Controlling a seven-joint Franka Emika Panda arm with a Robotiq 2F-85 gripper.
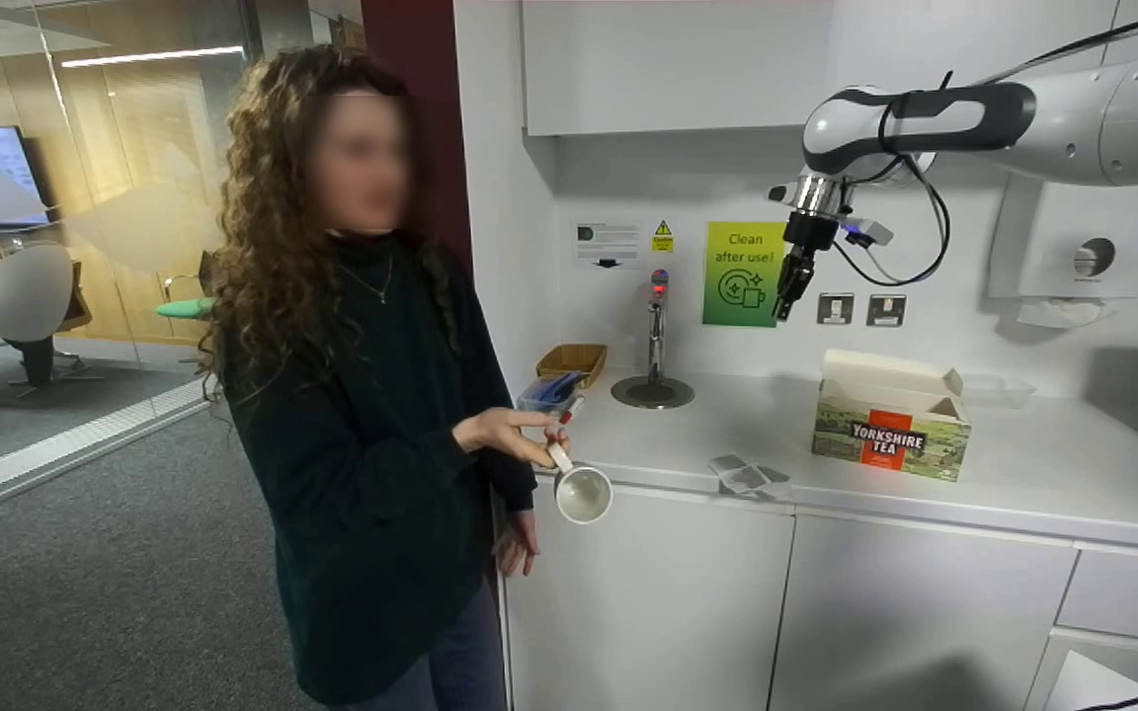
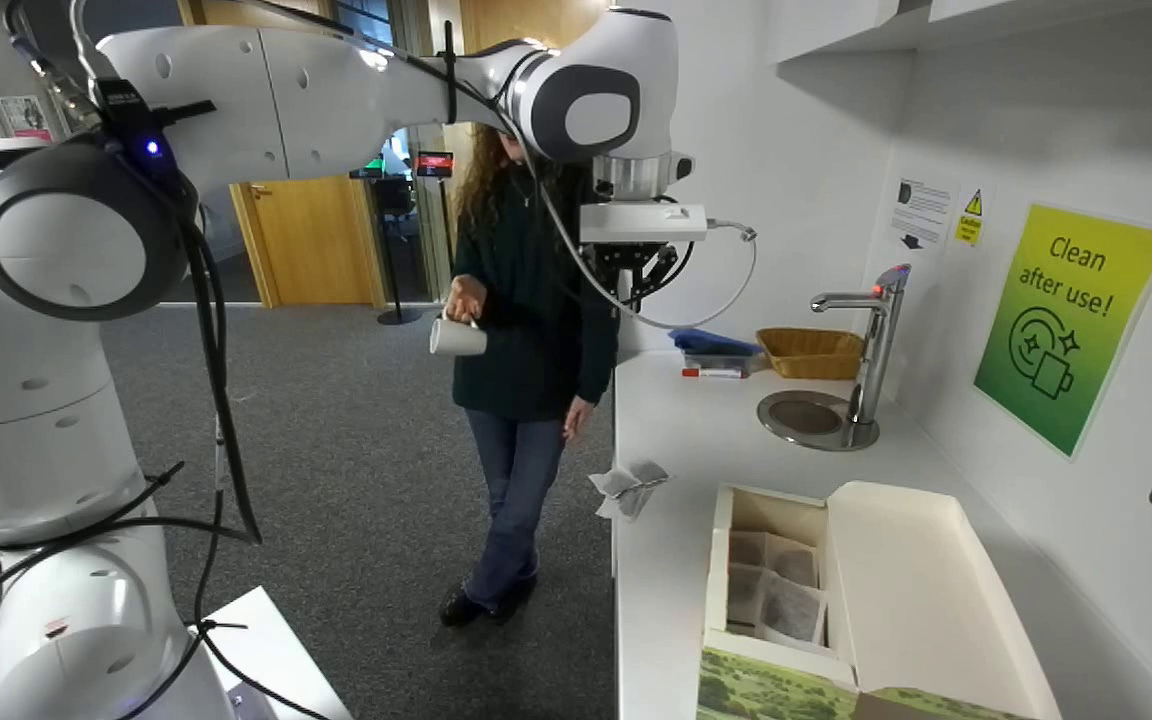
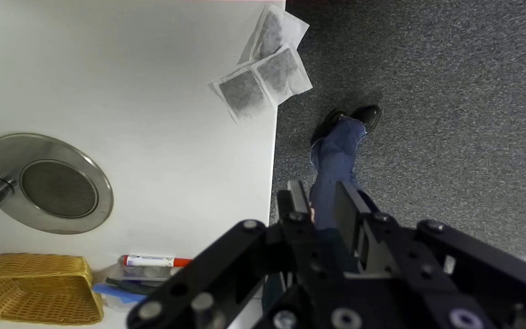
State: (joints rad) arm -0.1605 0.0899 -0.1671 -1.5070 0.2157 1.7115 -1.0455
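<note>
My gripper [image 3: 318, 187] is open and empty. Its fingers stand apart, with only floor and a person's legs seen between them in the wrist view. In an exterior view the gripper [image 1: 784, 308] hangs in the air above the worktop, pointing down. Several joined tea bags [image 3: 263, 75] lie on the worktop's front edge, partly overhanging; they also show in both exterior views [image 1: 749, 476] [image 2: 629, 488]. An open Yorkshire Tea box [image 1: 890, 439] stands on the worktop, with more tea bags [image 2: 776, 590] inside. A person [image 1: 381, 395] holds a white mug [image 1: 584, 494] by its handle, tilted.
A chrome tap [image 2: 876, 340] with a round drain [image 3: 57, 188] stands at the wall. Beyond it are a wicker basket [image 3: 39, 292], a clear tub with blue items [image 2: 716, 345] and a red-capped marker [image 3: 153, 261]. Wall cupboards [image 1: 678, 69] hang above. A towel dispenser [image 1: 1063, 247] is on the wall.
</note>
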